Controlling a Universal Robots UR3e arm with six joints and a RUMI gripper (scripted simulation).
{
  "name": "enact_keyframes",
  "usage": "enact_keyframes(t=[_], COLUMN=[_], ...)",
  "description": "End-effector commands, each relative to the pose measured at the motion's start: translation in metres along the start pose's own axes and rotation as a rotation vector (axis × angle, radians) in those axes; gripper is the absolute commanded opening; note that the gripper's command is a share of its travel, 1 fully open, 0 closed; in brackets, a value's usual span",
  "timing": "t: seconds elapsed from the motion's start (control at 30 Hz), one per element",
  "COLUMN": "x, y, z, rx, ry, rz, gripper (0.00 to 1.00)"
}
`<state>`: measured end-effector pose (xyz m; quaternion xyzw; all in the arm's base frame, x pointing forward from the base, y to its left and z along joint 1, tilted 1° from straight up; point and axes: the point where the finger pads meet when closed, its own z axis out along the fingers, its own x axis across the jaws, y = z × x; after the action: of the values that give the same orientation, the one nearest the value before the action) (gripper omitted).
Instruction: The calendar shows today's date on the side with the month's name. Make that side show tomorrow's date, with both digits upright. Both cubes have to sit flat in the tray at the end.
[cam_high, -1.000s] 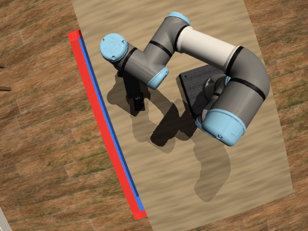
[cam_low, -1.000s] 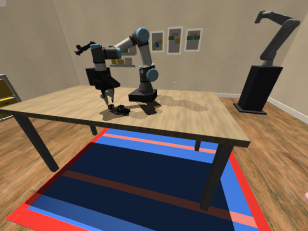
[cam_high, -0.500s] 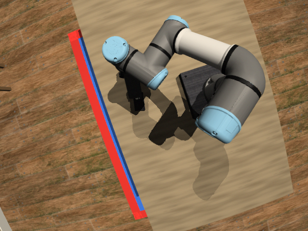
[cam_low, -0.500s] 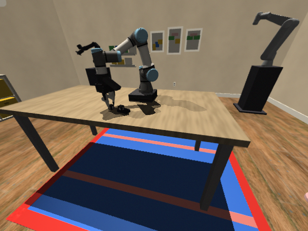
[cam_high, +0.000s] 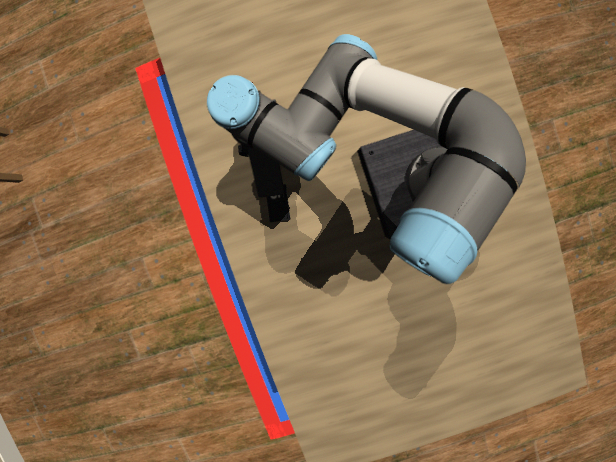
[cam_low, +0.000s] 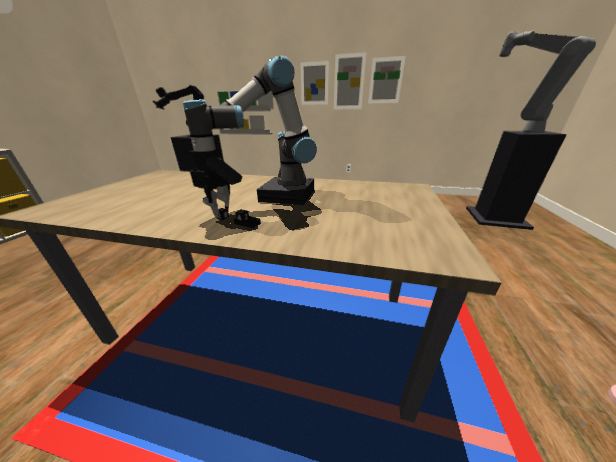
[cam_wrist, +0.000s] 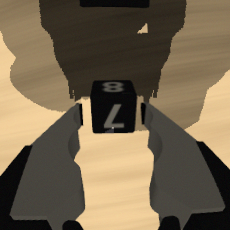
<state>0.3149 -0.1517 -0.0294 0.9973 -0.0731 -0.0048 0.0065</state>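
Observation:
In the wrist view a black date cube sits on the table, with a white 7 on its top face and an 8 on its far side. My gripper is low over it, with one finger on each side of the cube. A thin gap shows at each finger, so the gripper is open around the cube and not gripping it. In the side view the cube lies just left of the dark calendar tray, which also shows at the top edge of the wrist view. From above, the gripper hides the cube.
The arm's dark base plate stands behind and to the right of the tray. The table's near edge is well away from the gripper. A second dark robot on a pedestal stands on the floor at the right.

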Motion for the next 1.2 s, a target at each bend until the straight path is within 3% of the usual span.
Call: enact_keyframes(t=[0.0,0.87,0.9,1.17], x=[0.0015,0.0014,0.0014,0.0014], y=[0.0014,0.0013,0.0013,0.0013], z=[-0.0004,-0.0004,-0.0004,-0.0004], rx=[-0.004,-0.003,-0.003,-0.003], ry=[0.006,0.005,0.005,0.005], rz=[0.000,0.000,0.000,0.000], gripper=[0.29,0.29,0.11,0.11])
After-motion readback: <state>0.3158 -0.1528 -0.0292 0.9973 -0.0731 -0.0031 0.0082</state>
